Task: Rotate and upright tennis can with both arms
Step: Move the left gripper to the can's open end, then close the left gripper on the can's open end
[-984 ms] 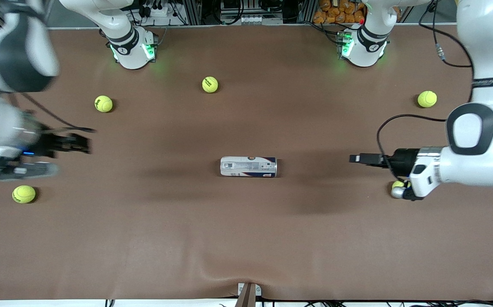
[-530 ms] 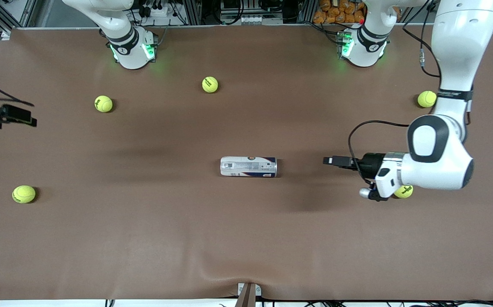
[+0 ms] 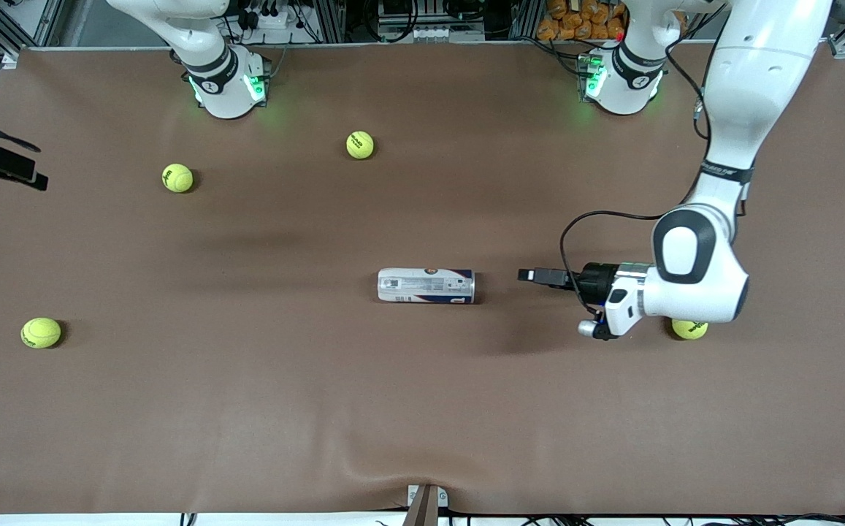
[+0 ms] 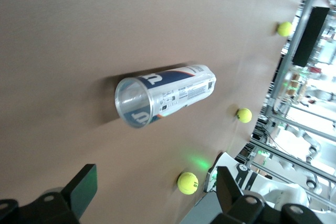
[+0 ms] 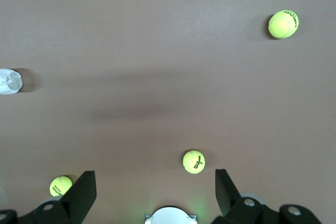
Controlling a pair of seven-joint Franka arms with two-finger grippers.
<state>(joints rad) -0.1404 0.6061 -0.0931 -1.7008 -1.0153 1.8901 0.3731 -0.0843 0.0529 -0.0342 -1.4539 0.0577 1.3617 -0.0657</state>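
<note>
The tennis can (image 3: 426,286) lies on its side in the middle of the brown table, its silver rim toward the left arm's end. In the left wrist view the can (image 4: 163,95) shows its open clear mouth. My left gripper (image 3: 530,275) is open and empty, higher than the can, a short gap from its rim end; its fingers (image 4: 84,184) stand wide apart. My right gripper (image 3: 24,177) is open and empty over the table's edge at the right arm's end, away from the can. The right wrist view shows one end of the can (image 5: 9,81) at its border.
Tennis balls lie around: two near the right arm's base (image 3: 177,177) (image 3: 360,145), one at the right arm's end nearer the camera (image 3: 41,332), one partly under the left arm's wrist (image 3: 689,329). The table cloth has a wrinkle at its near edge (image 3: 364,460).
My left gripper has moved along the table toward the can's rim end. My right gripper has swung away from the can to the table's edge at the right arm's end.
</note>
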